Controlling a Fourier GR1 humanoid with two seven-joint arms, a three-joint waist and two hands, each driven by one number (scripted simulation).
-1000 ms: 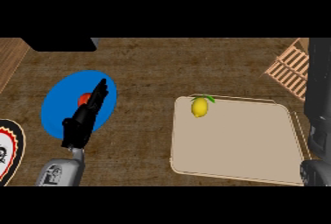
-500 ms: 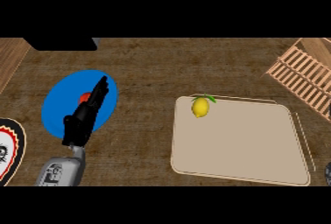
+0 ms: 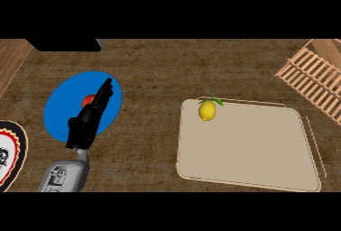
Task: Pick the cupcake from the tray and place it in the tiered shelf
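Observation:
A beige tray (image 3: 246, 149) lies on the wooden counter at the right. The only thing on it is a yellow lemon (image 3: 207, 110) with green leaves, in its far left corner. No cupcake shows anywhere. The tiered shelf (image 3: 313, 76), made of light wooden slats, stands at the far right edge. My left hand (image 3: 86, 122) lies with straight fingers over a blue plate (image 3: 66, 106) at the left, far from the tray. It partly hides a small red thing (image 3: 89, 99) on that plate. My right hand is out of view.
A black block (image 3: 66, 43) sits at the far left of the counter. A white plate (image 3: 10, 153) with a red and black rim shows at the lower left edge. A wooden panel (image 3: 12, 58) borders the far left.
My right forearm, at the right edge a second ago, has left the view. More of the wooden shelf now shows. The left hand has barely shifted over the blue plate.

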